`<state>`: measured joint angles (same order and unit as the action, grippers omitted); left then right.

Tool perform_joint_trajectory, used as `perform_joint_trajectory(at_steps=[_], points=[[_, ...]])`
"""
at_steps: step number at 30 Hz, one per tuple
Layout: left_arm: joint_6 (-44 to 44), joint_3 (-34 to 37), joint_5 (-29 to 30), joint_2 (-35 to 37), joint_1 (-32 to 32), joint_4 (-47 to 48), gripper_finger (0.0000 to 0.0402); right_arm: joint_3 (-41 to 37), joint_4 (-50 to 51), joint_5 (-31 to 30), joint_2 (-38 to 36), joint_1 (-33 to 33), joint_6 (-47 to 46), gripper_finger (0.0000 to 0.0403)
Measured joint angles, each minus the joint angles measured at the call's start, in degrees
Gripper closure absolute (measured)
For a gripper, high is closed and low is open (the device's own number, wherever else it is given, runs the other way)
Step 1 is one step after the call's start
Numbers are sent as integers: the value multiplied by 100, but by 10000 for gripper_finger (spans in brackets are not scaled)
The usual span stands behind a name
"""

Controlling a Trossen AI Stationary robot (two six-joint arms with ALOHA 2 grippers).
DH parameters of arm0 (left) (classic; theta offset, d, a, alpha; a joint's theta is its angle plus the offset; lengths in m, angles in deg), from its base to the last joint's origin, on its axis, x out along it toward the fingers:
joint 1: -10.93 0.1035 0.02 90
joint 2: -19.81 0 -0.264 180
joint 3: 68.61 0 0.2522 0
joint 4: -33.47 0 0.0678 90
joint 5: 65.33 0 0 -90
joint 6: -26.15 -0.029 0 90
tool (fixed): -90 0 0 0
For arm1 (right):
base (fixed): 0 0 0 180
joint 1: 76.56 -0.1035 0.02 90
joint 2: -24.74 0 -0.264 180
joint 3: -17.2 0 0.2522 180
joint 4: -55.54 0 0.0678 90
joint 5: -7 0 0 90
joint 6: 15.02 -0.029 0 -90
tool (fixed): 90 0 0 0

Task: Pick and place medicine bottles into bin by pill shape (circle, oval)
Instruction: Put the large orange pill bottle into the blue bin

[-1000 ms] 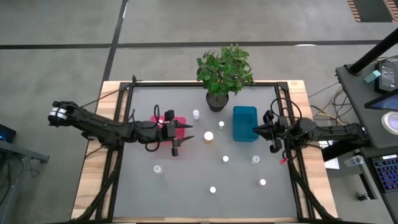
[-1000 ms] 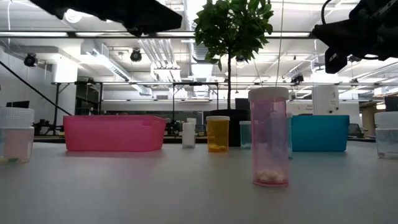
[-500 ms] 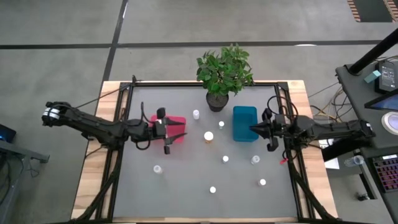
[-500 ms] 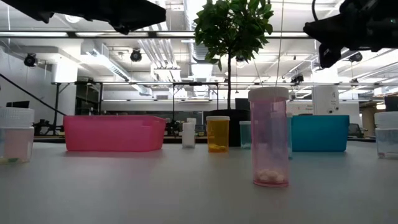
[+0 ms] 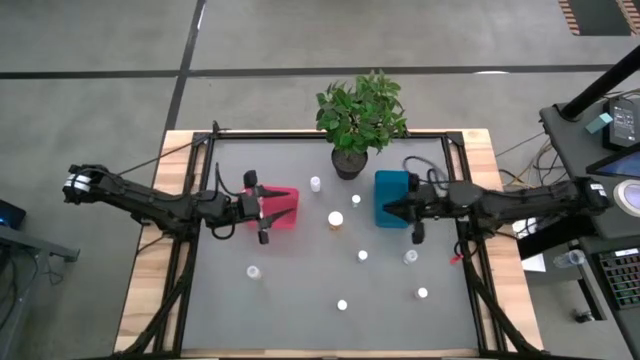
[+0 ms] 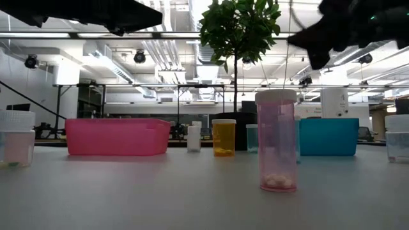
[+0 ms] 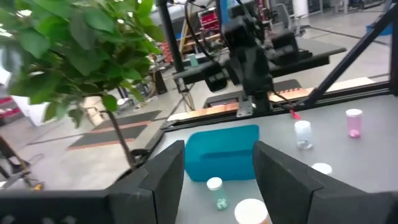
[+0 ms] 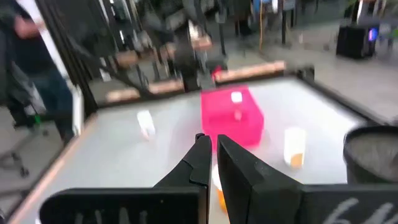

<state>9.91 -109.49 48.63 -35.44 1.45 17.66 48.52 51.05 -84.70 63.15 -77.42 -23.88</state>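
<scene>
Over the red bin (image 5: 281, 207), the left pincer (image 5: 268, 208) gapes empty; the right pincer (image 5: 392, 210) is nearly closed, empty.

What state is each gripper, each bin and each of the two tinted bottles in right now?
Left gripper: open, empty.
Right gripper: shut, empty.
Red bin: upright, two bottles inside.
Teal bin: upright, contents unclear.
Orange bottle: upright, capped.
Pink-tinted bottle: upright, capped, pills at bottom.

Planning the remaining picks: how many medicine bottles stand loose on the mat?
8 bottles: three between the red bin and blue bin, two before the blue bin, two nearer the front, one front-left. Others may be hidden inside the bins.
</scene>
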Motion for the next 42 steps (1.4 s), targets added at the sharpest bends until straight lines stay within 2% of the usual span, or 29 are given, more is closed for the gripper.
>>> perform_joint_trajectory(at_steps=[17, 26, 33, 42], points=[[-410, 787, 63, 917, 51, 10, 230, 1576, 246, -140, 2375, -708, 96, 385], [-528, 863, 62, 1218, 51, -6, 230, 2707, 1508, -754, 3310, -1125, -424, 385], [-524, 886, 61, 991, 51, 5, 230, 3682, 2748, -1775, 4015, -1239, -1309, 385], [-559, 864, 61, 993, 51, -17, 230, 5076, 4831, -1849, 5074, -1113, -2461, 385]])
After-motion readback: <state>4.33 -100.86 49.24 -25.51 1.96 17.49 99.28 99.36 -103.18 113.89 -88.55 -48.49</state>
